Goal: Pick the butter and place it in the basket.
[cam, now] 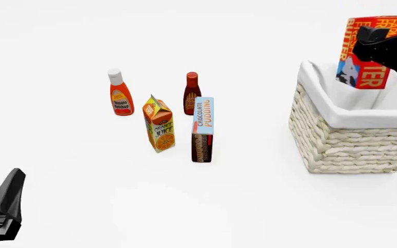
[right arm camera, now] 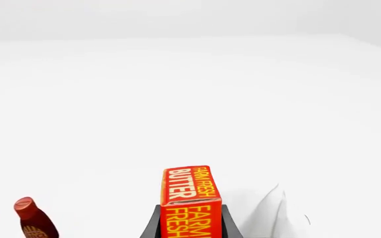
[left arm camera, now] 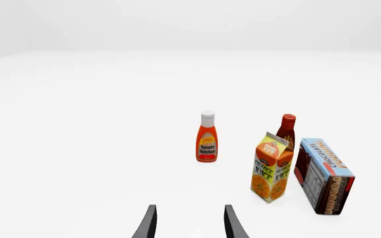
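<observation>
Right gripper point(cam: 386, 47) is clamping the butter point(cam: 365, 51) between its fingers and holding it in the air above the basket point(cam: 350, 139), over the white lining near the far right of the front view; the carton is standing on end, slightly tilted, with its blue cow corner pointing down toward the basket's opening; it is not touching the rim or the lining. From the right wrist view the butter point(right arm camera: 190, 198) is sitting between the dark fingers, lettering facing up. Left gripper point(left arm camera: 189, 223) is hanging low at the near left of the table, its fingers spread apart and gripping nothing. Well to the left of the basket, a ketchup bottle point(cam: 120, 93), an orange juice carton point(cam: 159, 124), a dark red sauce bottle point(cam: 192, 93) and a chocolate pudding box point(cam: 202, 129) are standing upright in a loose cluster; the pudding box is standing just beside the juice carton, with the dark bottle behind them.
</observation>
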